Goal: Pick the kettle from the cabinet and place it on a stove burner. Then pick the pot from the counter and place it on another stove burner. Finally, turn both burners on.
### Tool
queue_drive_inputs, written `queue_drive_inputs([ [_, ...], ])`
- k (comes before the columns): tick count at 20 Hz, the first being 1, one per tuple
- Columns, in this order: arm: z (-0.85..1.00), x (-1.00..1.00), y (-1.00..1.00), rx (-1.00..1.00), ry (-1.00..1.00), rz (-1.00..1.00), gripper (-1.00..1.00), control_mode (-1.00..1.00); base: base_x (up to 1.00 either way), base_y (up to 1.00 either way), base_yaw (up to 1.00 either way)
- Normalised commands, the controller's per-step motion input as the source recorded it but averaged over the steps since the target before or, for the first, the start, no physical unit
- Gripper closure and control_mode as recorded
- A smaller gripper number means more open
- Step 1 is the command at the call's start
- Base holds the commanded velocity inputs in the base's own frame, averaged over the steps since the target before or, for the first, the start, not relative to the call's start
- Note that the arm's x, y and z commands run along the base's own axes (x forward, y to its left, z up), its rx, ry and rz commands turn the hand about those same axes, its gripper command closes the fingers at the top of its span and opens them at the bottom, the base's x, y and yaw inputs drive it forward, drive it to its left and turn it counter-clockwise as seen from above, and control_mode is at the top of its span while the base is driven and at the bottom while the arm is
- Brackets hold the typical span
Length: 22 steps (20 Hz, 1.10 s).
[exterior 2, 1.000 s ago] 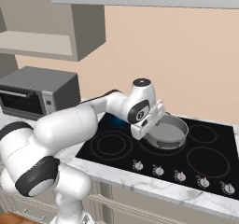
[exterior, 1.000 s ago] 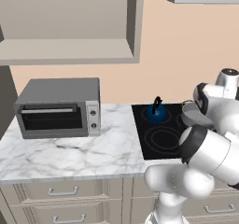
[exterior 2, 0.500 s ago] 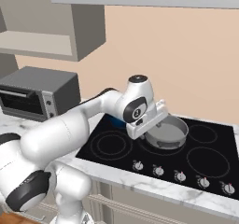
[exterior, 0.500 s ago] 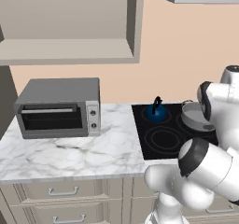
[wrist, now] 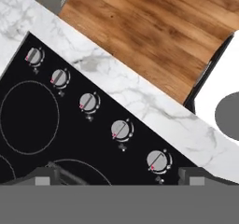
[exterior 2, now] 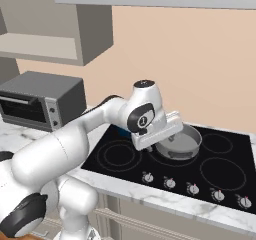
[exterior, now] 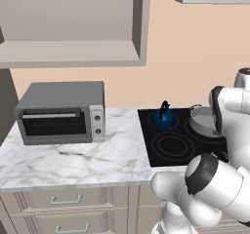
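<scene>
Now the wide grey metal pot (exterior 2: 179, 143) sits on black glass cooktop (exterior 2: 127, 156), small dark-blue kettle (exterior: 163, 117) on rear burner; claw (wrist: 119, 175) w/ jaws wide, above knobs (wrist: 120, 130).

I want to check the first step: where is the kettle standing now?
The kettle stands on the black cooktop, on its rear left burner in the left base view, between the toaster oven and the pot.

Kettle (exterior: 163, 117) and pot (exterior 2: 179, 141) on the cooktop (exterior 2: 125, 159).
Kettle sits left of the pot; toaster oven (exterior: 61, 112) left on the table (exterior: 73, 160).
</scene>
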Motion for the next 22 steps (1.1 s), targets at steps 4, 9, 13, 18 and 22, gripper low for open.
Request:
queue_drive_inputs([
  [4,0.01,-0.28,0.00,0.05,0.00,-0.20,-1.00,-1.00,0.00,0.00,0.00],
  [9,0.00,-0.23,0.00,0.14,0.00,-0.15,-1.00,-1.00,0.00,0.00,0.00],
  [13,0.00,-0.14,0.00,0.13,0.00,-0.14,-1.00,-1.00,0.00,0.00,0.00],
  [18,-0.12,-0.08,0.00,0.00,0.00,-0.09,-1.00,-1.00,0.00,0.00,0.00],
  [22,-0.14,-0.06,0.00,0.01,0.01,-0.11,-1.00,-1.00,0.00,0.00,0.00],
])
